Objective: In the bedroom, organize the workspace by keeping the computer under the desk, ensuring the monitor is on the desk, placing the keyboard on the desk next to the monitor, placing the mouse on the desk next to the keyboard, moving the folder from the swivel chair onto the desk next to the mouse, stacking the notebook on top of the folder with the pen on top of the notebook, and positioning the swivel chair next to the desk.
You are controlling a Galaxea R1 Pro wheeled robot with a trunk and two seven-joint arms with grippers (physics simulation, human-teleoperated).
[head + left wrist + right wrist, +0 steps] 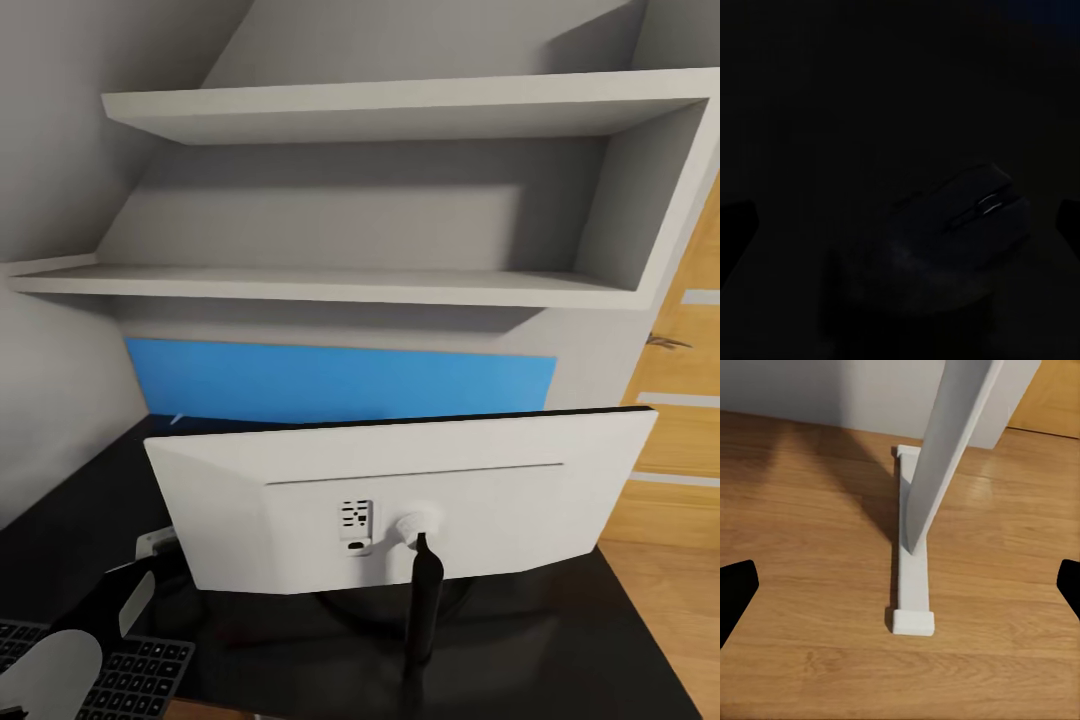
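A: Head view? The monitor (pixel 400 500) stands on the desk (pixel 560 630), white back toward us, keyboard (pixel 130 675) beside it.

B: Left wrist: gripper (pixel 900 217) spread above the mouse (pixel 967 225), releasing or reaching.

A: Right gripper (pixel 900 585) hangs spread, idle over the floor (pixel 802 532)

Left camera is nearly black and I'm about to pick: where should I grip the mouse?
Grip the mouse across its two long flanks, coming straight down from above. It lies flat on the dark desk, its rounded back and scroll wheel upward, between the left gripper fingertips at the frame's edges.
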